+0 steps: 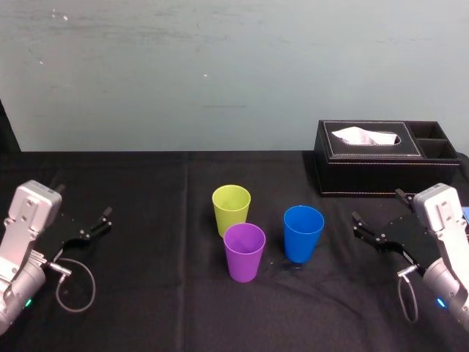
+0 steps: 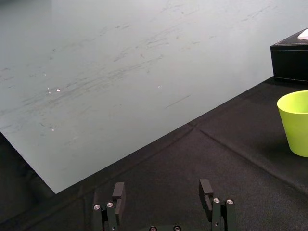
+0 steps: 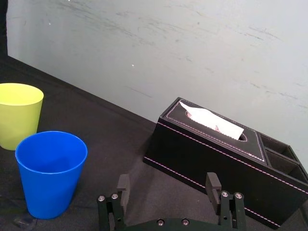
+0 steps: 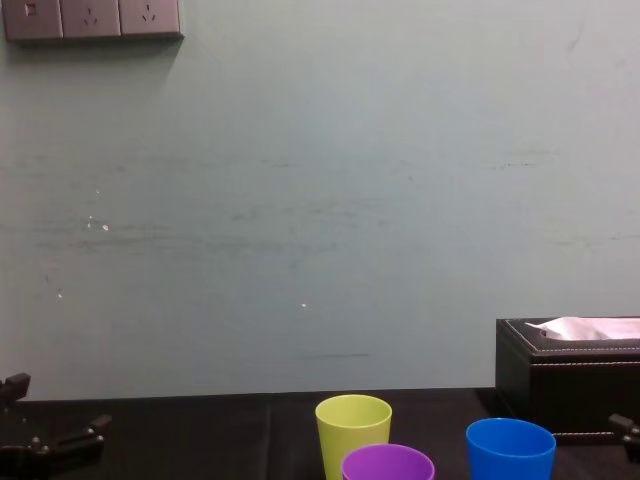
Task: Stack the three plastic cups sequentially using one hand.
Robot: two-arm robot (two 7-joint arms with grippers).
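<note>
Head view, near to far. Nearest, at the two lower corners: left gripper [image 2: 162, 188], parked low over the black cloth [image 1: 146, 293], opened wide, holding nothing; right gripper [image 3: 168, 180], likewise opened wide and empty, aimed toward the tissue box. Next, at table centre: purple cup [image 1: 244, 251], upright, mouth up, foremost of the three. Slightly farther, toward the right gripper: blue cup [image 1: 303, 233], upright, apart from the other two. Just behind the purple one: yellow-green cup [image 1: 231, 210], upright, so close that touching or not cannot be told. No stacking yet. Farther right: black tissue box [image 1: 366, 172], at the rear of the table. Farthest: pale wall [image 1: 220, 73].

Likely hazards: tipping or skidding of a light cup from a finger brushing its rim, most probable at the purple and yellow-green pair, owing to the tight spacing. Crooked seating or a jammed rim from a tilted release above the receiving cup. Snagging on the tissue box during a wide swing of the right arm.

Free room: broad bare cloth between left gripper and cups; a narrower lane between right gripper and blue cup; open air above all three mouths; rear limit at the seam of cloth and wall.
</note>
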